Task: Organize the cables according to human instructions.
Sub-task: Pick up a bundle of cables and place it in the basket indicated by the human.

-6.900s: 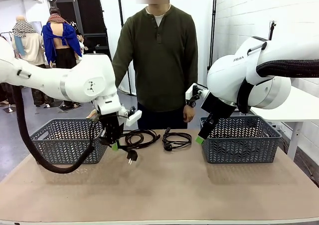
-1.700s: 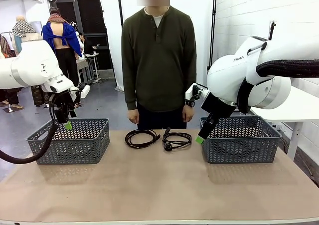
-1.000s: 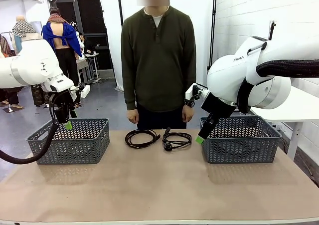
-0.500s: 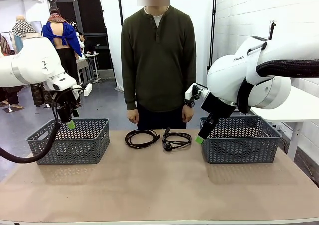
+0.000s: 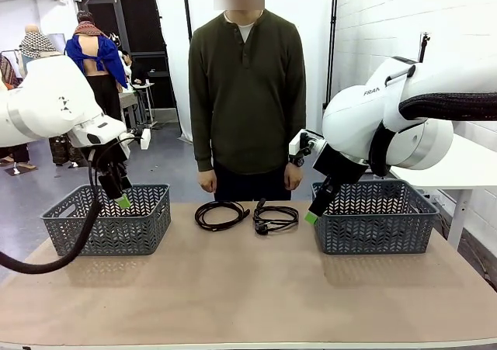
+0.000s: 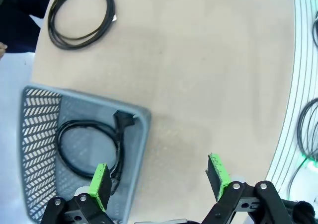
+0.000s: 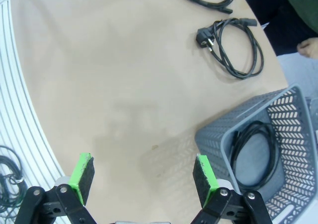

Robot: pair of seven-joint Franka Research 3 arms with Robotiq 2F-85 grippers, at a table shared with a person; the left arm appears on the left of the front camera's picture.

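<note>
Two coiled black cables lie side by side at the table's far middle, the left cable (image 5: 221, 214) (image 6: 79, 15) and the right cable (image 5: 276, 218) (image 7: 233, 45), whose plug points toward me. A third cable (image 6: 89, 147) lies coiled inside the left basket (image 5: 109, 233) (image 6: 35, 114). A fourth cable (image 7: 253, 149) rests in the right basket (image 5: 377, 226) (image 7: 218, 129). My left gripper (image 5: 120, 199) (image 6: 158, 177) hangs open over the left basket's near rim, holding nothing. My right gripper (image 5: 311, 214) (image 7: 143, 177) is open beside the right basket's left wall.
The person stands at the far edge with both hands (image 5: 206, 181) down by the sides, just behind the cables. The two grey mesh baskets flank the table's far corners. Bare tabletop (image 5: 248, 288) stretches across the near half.
The left gripper has moved left and up over the left basket. Earlier it held a cable near the table's middle; that cable now lies in the left basket. The right arm is still.
</note>
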